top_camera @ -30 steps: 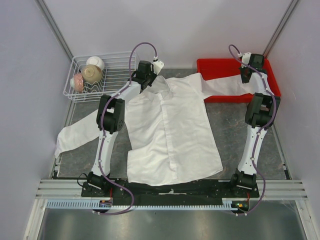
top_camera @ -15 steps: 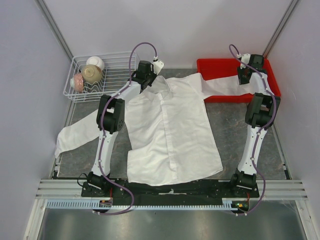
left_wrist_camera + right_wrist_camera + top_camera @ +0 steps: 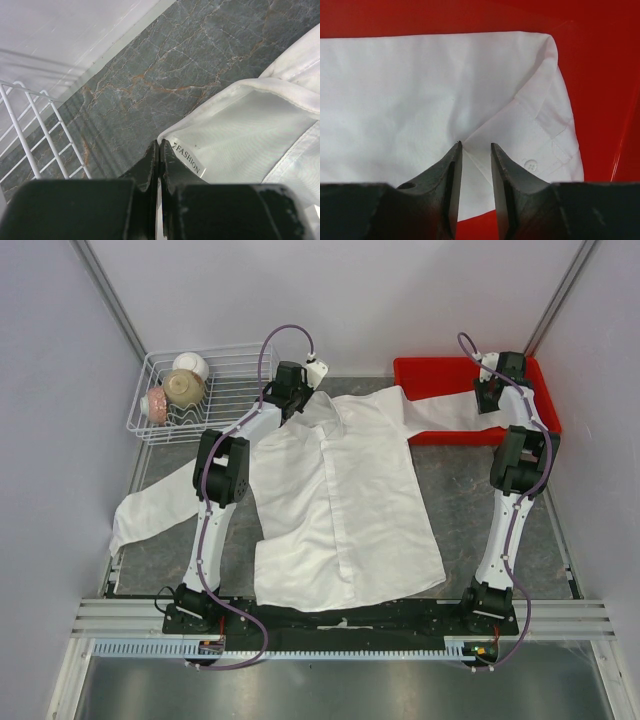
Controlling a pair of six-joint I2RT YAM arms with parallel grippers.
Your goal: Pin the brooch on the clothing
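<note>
Arranging the shirt (image 3: 340, 500), I judge: left gripper (image 3: 159, 146) shut at the collar (image 3: 240, 125), right gripper (image 3: 475, 145) narrowly open over the cuff (image 3: 545, 130). No brooch shows; finding it likely comes next.

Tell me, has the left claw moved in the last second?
No. The left claw remains shut on the shirt collar, same spot beside the wire rack.
</note>
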